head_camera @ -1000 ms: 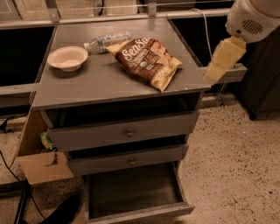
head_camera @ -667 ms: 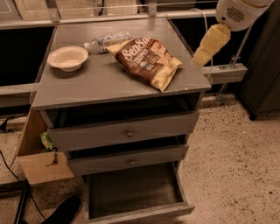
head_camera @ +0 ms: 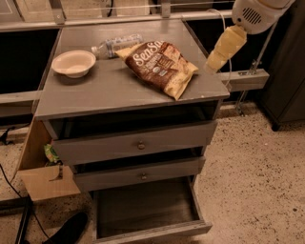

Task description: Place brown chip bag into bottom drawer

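The brown chip bag [head_camera: 159, 66] lies flat on the grey cabinet top [head_camera: 109, 90], right of centre, with its white script facing up. The bottom drawer [head_camera: 143, 206] is pulled out at the foot of the cabinet, and its dark wood-grain floor is bare. My gripper [head_camera: 213, 63], yellow and hanging from the white arm head [head_camera: 255, 14], hovers at the cabinet top's right edge. It is to the right of the bag, apart from it, and holds nothing.
A white bowl [head_camera: 74, 63] and a lying plastic bottle [head_camera: 114, 45] sit on the cabinet top's left and back. Two knobbed drawers [head_camera: 138, 145] stand slightly open. A cardboard box [head_camera: 47, 181], a green packet [head_camera: 50, 153] and a black shoe [head_camera: 71, 228] are at the lower left.
My gripper has moved left, from beside the cabinet's right side to its right edge, closer to the bag. The bag and drawers have not moved.
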Controlling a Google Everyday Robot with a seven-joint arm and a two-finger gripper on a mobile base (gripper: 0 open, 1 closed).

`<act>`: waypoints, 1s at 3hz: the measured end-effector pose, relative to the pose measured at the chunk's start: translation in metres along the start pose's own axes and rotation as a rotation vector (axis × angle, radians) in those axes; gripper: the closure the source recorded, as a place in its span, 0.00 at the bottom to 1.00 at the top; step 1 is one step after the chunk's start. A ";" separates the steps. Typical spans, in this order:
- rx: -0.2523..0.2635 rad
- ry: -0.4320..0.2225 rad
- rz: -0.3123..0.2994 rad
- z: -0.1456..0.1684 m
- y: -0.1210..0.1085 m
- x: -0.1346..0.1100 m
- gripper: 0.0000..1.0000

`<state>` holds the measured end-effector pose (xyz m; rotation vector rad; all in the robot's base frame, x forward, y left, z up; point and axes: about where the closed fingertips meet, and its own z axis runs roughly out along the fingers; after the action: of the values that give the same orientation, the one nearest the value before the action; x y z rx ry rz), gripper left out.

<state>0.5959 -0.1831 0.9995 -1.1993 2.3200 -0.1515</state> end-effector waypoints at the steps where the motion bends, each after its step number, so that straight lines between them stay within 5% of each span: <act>1: -0.008 -0.013 0.002 0.024 0.001 -0.011 0.00; 3: -0.020 -0.054 -0.012 0.067 0.010 -0.039 0.00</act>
<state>0.6406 -0.1371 0.9541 -1.2119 2.2736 -0.0998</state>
